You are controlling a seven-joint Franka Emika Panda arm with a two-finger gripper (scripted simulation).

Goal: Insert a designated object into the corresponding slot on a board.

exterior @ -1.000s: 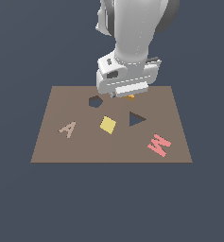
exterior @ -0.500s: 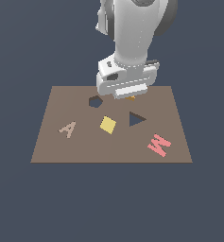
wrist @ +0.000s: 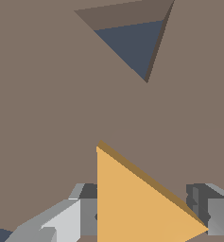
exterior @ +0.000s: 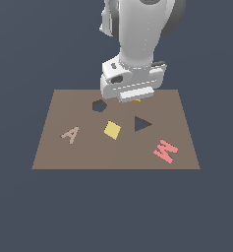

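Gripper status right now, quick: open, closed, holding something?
Gripper: fingers sit on either side of the orange triangular block, over the board; they hold it.

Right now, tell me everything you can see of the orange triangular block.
The orange triangular block is a flat, plain, matte orange piece with a slightly darker side edge showing its thickness. In the wrist view it is held a little above the brown board, between the two fingers of the hand, which flank it. It sits apart from the dark triangular slot, not in it. In the exterior view only a sliver shows under the hand.
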